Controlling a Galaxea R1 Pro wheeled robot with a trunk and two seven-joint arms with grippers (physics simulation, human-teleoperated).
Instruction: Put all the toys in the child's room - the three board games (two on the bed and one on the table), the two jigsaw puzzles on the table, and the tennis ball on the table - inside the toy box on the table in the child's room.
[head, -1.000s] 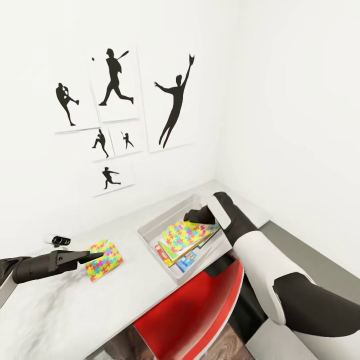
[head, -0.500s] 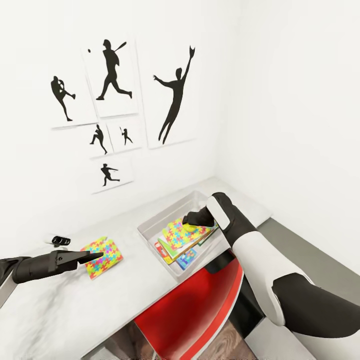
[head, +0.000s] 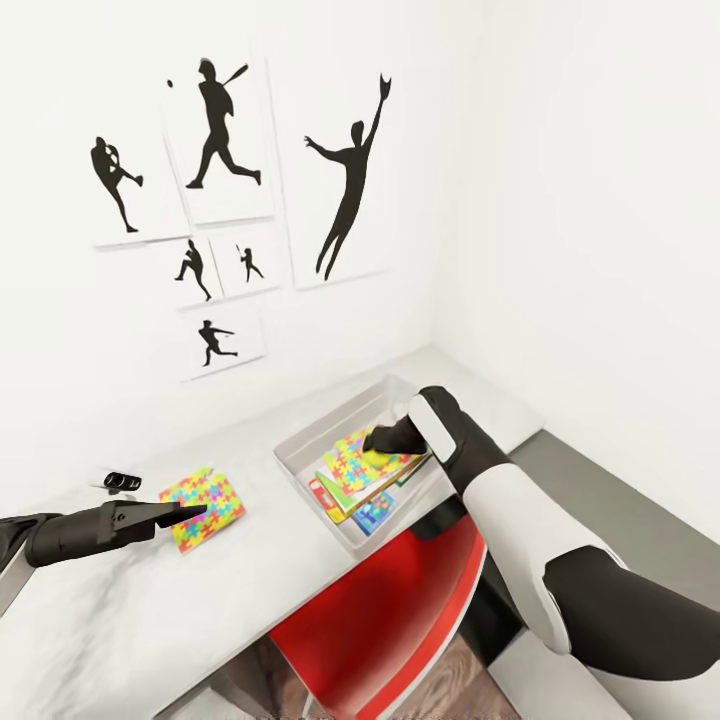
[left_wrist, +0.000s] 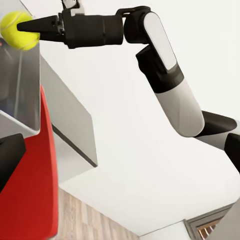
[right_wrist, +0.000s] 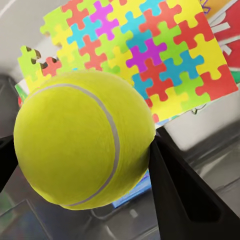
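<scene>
The right gripper (right_wrist: 82, 145) is clamped on the tennis ball (right_wrist: 82, 137), a black finger pressing each side, and hangs over the toy box (head: 300, 462). Directly under the ball lies a jigsaw puzzle (right_wrist: 145, 55), resting tilted on a stack of board games (head: 372, 515) already in the box; the puzzle's surface slopes, so a ball dropped from height would likely roll or bounce. The sound way is probably to lower the ball until it is just above the contents, aiming for the bare part of the box floor beside the stack and not the puzzle's sloping face, then part the fingers slowly and lift straight up, so nothing nudges the ball toward the rim.

Well apart, out over the table (head: 150, 620), the left gripper (head: 195, 512) holds nothing, its fingers spread wide open, its tip over the near edge of the second jigsaw puzzle (head: 205, 505), which lies flat outside the box, not yet put away.
</scene>
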